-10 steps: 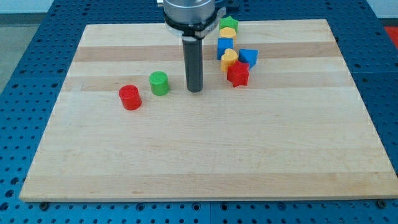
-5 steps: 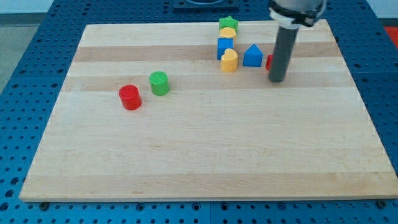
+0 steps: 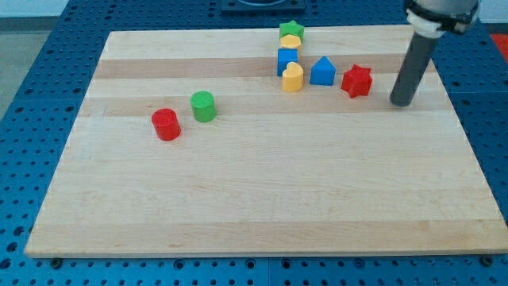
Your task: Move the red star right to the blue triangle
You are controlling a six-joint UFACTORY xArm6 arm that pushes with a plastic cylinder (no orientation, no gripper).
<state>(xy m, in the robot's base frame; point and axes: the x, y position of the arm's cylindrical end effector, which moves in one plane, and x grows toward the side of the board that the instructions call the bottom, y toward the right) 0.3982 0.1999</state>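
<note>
The red star [image 3: 357,80] lies on the wooden board [image 3: 254,183] near the view's upper right. The blue triangle [image 3: 322,71] sits just to its left with a small gap between them. My tip [image 3: 402,102] rests on the board to the right of the red star, clear of it and touching no block.
A cluster left of the triangle holds a yellow block [image 3: 293,78], a blue cube [image 3: 287,59], another yellow block [image 3: 290,41] and a green star [image 3: 291,31]. A green cylinder [image 3: 203,106] and a red cylinder [image 3: 166,125] stand at the left.
My tip swept from the board's middle to the right. The red star moved from below the yellow block to the right of the blue triangle. The triangle shifted slightly.
</note>
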